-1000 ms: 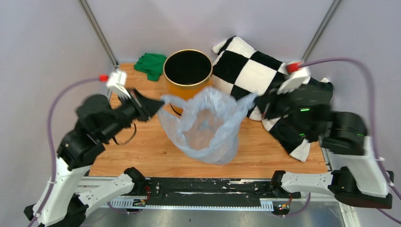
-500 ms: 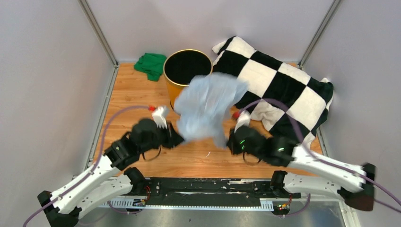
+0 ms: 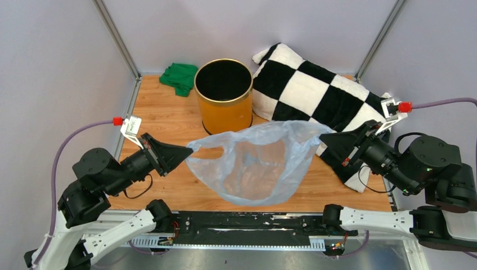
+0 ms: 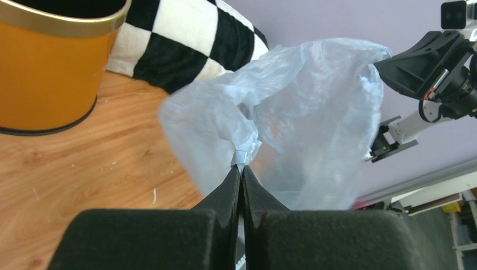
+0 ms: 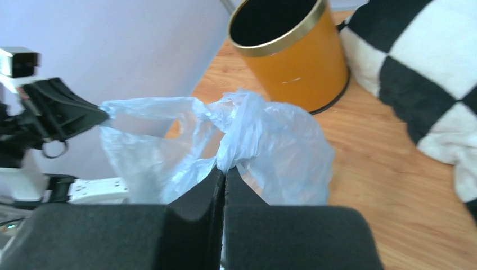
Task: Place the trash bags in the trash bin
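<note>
Flick done: the trash bag (image 3: 253, 171) now hangs spread between left pincer (image 3: 189, 151) and right pincer (image 3: 321, 137), both clamped on it, ready for the trash bin (image 3: 225, 115).

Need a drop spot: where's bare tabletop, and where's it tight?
Bare table: left of the bin, between the green cloth and the left tool; also a front strip between the bag and the blanket. Crowded: centre, where the bag hangs stretched between the left tool and right tool; back right, covered by the blanket.
</note>
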Robot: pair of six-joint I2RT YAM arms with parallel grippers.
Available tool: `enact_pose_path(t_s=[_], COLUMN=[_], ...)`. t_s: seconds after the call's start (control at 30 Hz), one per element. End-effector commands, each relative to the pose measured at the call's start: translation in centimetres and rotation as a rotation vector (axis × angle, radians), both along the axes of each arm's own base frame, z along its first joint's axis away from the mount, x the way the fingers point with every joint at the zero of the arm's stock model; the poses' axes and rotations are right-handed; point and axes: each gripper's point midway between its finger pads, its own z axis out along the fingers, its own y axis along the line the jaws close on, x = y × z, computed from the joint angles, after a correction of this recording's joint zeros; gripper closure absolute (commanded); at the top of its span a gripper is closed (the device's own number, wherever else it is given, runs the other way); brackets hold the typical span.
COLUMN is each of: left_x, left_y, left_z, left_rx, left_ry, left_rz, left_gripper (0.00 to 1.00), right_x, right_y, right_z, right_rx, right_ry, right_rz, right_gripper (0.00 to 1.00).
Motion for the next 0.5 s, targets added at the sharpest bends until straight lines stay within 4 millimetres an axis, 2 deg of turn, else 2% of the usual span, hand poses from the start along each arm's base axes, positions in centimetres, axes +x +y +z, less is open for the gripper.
enact_pose_path(t_s=[0.0, 0.13, 0.2, 0.37, 0.47], left_x=[1.4, 1.3, 1.2, 1.3, 1.7], left_y=[-1.4, -2.7, -3.6, -6.1, -6.6], left_z=[-1.4, 0.6, 1.6, 1.6, 1.7], left_rx=[0.097, 0.027, 0.000, -0.004, -0.025], left_ry=[0.024, -0.007, -0.020, 0.005, 0.013], left_rz=[-0.003, -0.055, -0.091, -0.175, -0.176], left_gripper=[1.00, 1.00, 1.00, 1.00, 1.00], right_x=[0.7, -0.6, -1.2, -1.9, -2.1], right_y=[-0.1, -1.1, -2.0, -3.0, -1.9], right_z=[-7.8, -11.1, -11.5, -9.5, -8.3], right_rx=[-0.313, -0.315, -0.303, -0.275, -0.296], right_ry=[0.060, 0.120, 0.125, 0.091, 0.074], right_rz=[-0.032, 0.003, 0.019, 0.063, 0.108], right_gripper=[1.00, 0.99, 0.91, 0.56, 0.45])
